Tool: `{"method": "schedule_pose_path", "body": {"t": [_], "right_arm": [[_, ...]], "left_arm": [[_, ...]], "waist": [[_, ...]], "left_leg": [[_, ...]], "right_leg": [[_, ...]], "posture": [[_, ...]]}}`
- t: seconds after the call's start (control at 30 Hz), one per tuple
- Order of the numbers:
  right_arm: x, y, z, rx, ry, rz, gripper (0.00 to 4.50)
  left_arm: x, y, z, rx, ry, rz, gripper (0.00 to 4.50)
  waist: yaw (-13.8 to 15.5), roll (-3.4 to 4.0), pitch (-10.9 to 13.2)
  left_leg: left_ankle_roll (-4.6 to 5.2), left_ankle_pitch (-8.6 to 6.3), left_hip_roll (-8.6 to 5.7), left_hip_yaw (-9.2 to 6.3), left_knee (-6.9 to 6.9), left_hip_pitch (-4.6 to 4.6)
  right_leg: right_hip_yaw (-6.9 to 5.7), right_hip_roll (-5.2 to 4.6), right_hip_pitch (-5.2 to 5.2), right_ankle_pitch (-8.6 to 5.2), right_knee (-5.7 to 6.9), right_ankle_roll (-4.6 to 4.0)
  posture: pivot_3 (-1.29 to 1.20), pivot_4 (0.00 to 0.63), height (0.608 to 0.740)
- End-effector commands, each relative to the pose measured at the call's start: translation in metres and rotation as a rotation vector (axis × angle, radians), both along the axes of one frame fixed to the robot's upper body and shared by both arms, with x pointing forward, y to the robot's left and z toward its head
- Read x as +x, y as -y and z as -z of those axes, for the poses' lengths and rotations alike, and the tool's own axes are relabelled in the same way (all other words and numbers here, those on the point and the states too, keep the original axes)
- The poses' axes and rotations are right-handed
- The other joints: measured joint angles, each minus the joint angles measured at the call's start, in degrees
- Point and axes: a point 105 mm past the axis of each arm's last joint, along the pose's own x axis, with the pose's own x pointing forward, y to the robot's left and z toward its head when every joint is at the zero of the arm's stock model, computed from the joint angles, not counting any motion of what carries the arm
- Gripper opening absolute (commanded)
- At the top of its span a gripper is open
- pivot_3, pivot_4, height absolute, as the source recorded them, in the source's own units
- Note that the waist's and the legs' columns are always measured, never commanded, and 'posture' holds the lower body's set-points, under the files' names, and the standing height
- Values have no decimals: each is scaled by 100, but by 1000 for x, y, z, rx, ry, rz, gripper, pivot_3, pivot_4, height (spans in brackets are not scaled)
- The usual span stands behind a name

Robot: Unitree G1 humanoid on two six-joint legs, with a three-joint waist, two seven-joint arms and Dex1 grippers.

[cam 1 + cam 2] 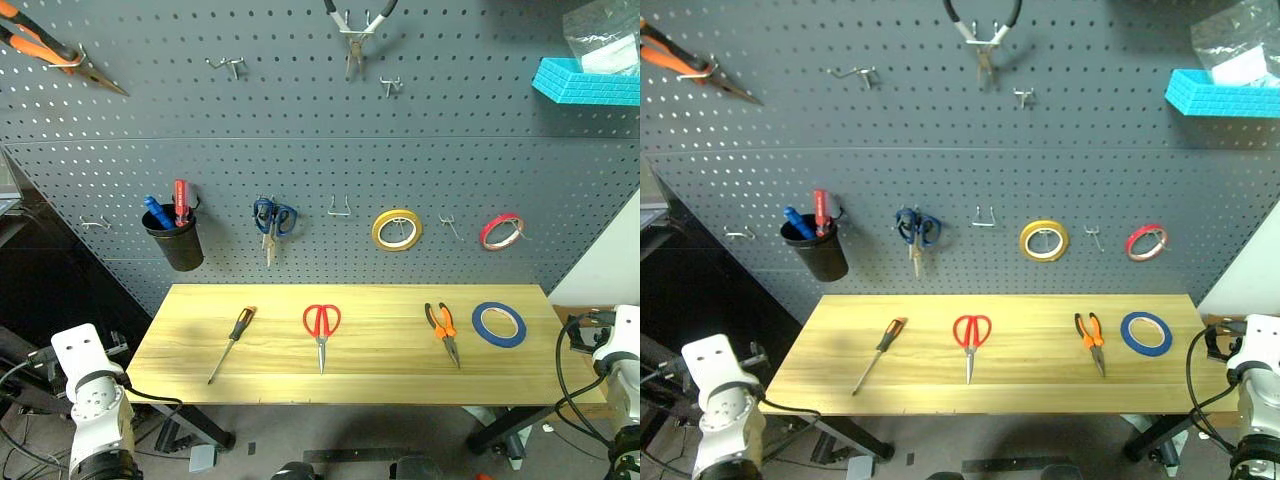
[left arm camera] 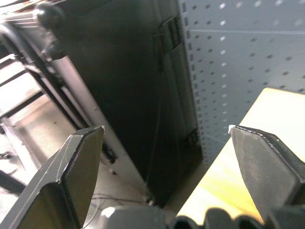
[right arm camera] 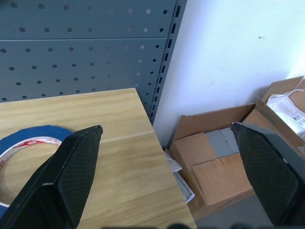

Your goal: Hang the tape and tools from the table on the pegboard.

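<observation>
On the light wood table [image 1: 380, 375] lie, from left to right, a slim screwdriver [image 1: 232, 345], red-handled scissors [image 1: 321, 340], orange-and-black pliers [image 1: 443, 328] and the blue tape [image 1: 477, 326]. Behind it rises the dark grey pegboard [image 1: 320, 170], with bare hooks [image 1: 339, 210] between the hung items. My left gripper [image 2: 166, 131] stands open and empty off the table's left end. Off the right end my right gripper [image 3: 167, 128] is open and empty too, with the tape [image 3: 28, 138] beside one finger.
Hanging on the board are a black cup [image 1: 178, 245] of screwdrivers, blue scissors [image 1: 273, 220], a yellow roll [image 1: 397, 230], a red roll [image 1: 501, 231], two pliers up high and a turquoise bin [image 1: 585, 80]. Cardboard boxes [image 3: 224, 157] sit on the floor to the right.
</observation>
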Motion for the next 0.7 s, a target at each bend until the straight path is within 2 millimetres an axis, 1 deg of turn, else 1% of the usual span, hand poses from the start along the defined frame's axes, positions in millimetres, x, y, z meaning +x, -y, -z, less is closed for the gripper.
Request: {"method": "schedule_pose_path", "body": {"t": [0.03,0.23,0.3,0.37,0.43,0.5,0.6,0.7], "right_arm": [[11,-2,-16,-31,53,-30,4500],[13,-10,-15,-51,37,-92,4500],[16,-20,-14,-65,27,-157,4500],[19,-32,-16,-68,34,-210,4500],[20,-40,-17,-55,42,-240,4500],[21,-49,-17,-50,28,-285,4500],[16,-63,-16,-26,-1,-358,4500],[11,-76,-20,-18,-23,-418,4500]], "left_arm": [[3,-5,-18,73,40,17,4491],[2,-1,-13,57,13,43,4491],[4,6,-3,-31,-14,102,4491],[4,13,-4,-60,3,149,4491],[1,13,-5,-53,4,136,4491],[-1,14,-4,-83,12,115,4491],[4,30,0,-183,27,116,4491],[16,54,-4,-271,58,198,4491]], "waist": [[5,1,0],[45,0,0],[57,1,1],[71,4,8],[81,4,15],[116,2,23],[166,7,73],[263,1,178]], "left_leg": [[0,0,0,1,0,0],[0,0,1,1,0,0],[1,-1,0,2,0,0],[2,-3,1,3,-1,-3],[2,-3,7,3,0,-14],[2,-3,10,2,4,-39],[3,-2,14,3,11,-59],[3,-2,20,6,15,-74]], "right_leg": [[1,0,0,0,0,0],[1,0,0,0,0,0],[2,0,0,-1,0,0],[2,0,-4,-2,0,-1],[4,0,-17,-2,1,-2],[6,0,-41,-1,6,-3],[11,-2,-60,9,17,-19],[13,-5,-65,6,31,-22]], "posture": [[-39,0,740],[-36,9,740],[-36,14,740],[-37,25,740],[-43,36,740],[-47,44,740],[-57,72,740],[-67,103,740]]}}
